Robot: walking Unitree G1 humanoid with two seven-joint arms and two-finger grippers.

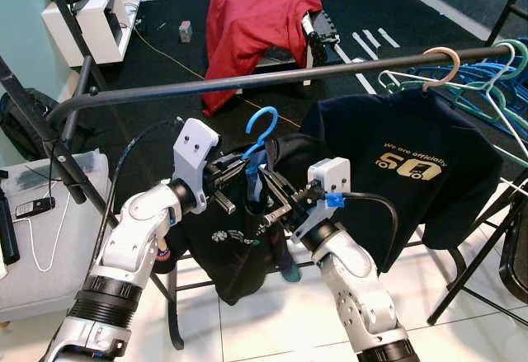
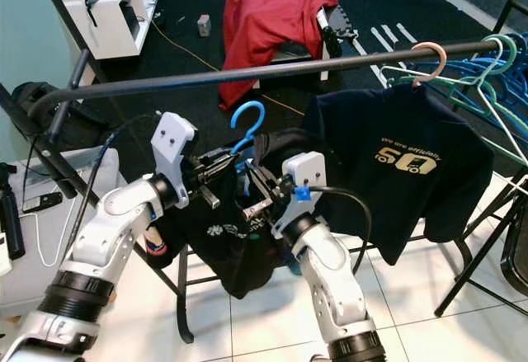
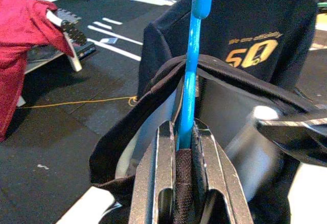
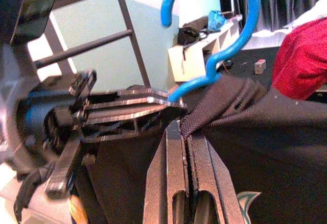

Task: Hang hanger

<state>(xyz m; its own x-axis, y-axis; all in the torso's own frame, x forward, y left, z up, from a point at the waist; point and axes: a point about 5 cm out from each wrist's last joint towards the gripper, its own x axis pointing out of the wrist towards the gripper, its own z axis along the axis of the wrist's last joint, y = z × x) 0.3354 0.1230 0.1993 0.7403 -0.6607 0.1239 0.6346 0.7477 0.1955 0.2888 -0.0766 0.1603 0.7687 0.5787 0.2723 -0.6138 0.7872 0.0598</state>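
A blue hanger [image 1: 262,127] carries a black T-shirt [image 1: 239,251] and is held just below the black rail [image 1: 289,75]. Its hook is under the rail, not over it. My left gripper [image 1: 241,166] is shut on the hanger's neck [image 3: 192,96], with some collar fabric caught between the fingers [image 3: 166,173]. My right gripper [image 1: 269,194] comes in from the other side and is shut on the shirt's collar [image 4: 204,119], right beside the left gripper [image 4: 130,109]. The blue hook [image 4: 230,35] curves above both.
A navy T-shirt [image 1: 412,172] hangs on the rail by a pink hanger [image 1: 441,63]. Several bare hangers [image 1: 487,90] bunch at the rail's right end. A red cloth [image 1: 256,16] drapes a chair behind. A grey surface with a phone [image 1: 33,207] lies at my left.
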